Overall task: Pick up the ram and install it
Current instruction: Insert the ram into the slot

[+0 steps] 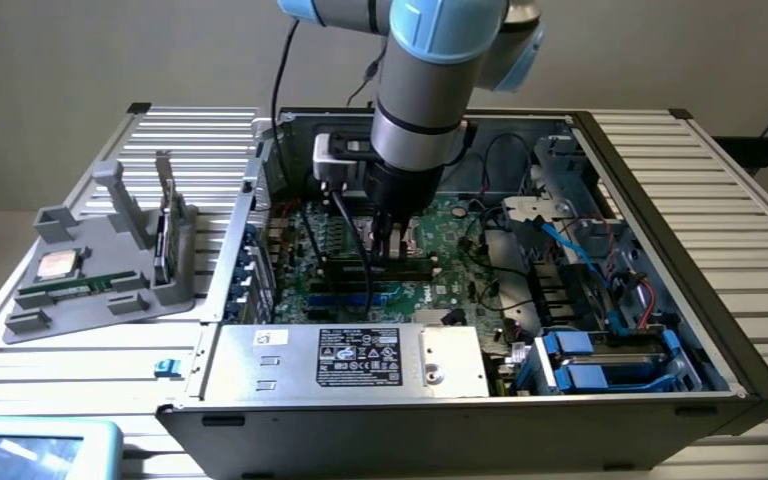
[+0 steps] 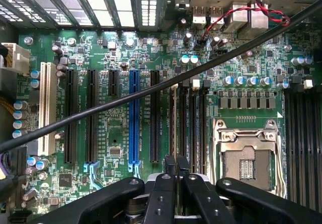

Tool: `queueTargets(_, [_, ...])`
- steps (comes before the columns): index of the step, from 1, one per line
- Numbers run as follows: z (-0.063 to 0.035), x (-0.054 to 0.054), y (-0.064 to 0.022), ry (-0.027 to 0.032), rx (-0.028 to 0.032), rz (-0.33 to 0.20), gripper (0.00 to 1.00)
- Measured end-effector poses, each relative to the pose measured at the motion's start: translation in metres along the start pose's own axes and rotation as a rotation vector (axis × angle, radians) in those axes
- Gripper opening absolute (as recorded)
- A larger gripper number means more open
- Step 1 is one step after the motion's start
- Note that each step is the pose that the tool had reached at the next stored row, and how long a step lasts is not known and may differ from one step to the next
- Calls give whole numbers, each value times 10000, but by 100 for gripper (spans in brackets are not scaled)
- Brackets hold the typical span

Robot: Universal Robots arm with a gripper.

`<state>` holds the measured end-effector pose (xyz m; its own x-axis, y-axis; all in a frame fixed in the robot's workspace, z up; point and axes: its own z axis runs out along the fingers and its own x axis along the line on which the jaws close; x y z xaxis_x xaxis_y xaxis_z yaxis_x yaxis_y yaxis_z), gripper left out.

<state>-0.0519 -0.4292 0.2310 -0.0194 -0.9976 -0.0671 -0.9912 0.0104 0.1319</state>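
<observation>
My gripper [image 1: 387,250] reaches down into the open computer case, over the memory slots of the green motherboard [image 1: 458,215]. In the wrist view its two black fingers stand close together [image 2: 175,166], shut on the middle of the ram [image 2: 174,123]. The ram shows edge-on as a thin brownish strip. It stands upright along the first of the black memory slots [image 2: 193,118], beside the open processor socket [image 2: 246,161]. How deep it sits in the slot I cannot tell.
A black cable [image 2: 151,89] runs slantwise over the board. Black and blue expansion slots [image 2: 134,118] lie beside the memory slots. A grey fixture [image 1: 104,270] outside the case holds a silver processor chip [image 1: 57,264]. The power supply [image 1: 344,360] and blue drive bays [image 1: 611,360] line the case front.
</observation>
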Motion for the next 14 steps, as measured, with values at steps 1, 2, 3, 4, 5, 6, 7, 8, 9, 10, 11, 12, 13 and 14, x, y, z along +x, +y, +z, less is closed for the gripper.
queueTargets(1, [3,0,0,-1,1,-1,11])
queueTargets(2, [5,0,-1,-1,1,-1,11])
queueTargets(3, [5,0,-1,0,1,-2,11])
queueTargets(4, [5,0,-1,0,0,-2,11])
queueTargets(5, [6,0,-1,1,0,-2,11])
queueTargets(6, [6,0,-1,0,1,-2,11])
queueTargets(7, [7,0,-1,-1,0,-2,11])
queueTargets(8, [10,0,-2,-2,1,-2,11])
queueTargets(9, [15,0,-2,-5,2,-3,11])
queueTargets(10, [18,1,-3,-3,2,-2,11])
queueTargets(11, [19,1,-3,0,1,-2,11])
queueTargets(12, [20,1,-3,1,1,-2,11])
queueTargets(13, [20,1,-3,2,0,-2,11])
queueTargets(14, [21,1,-3,1,0,-2,11])
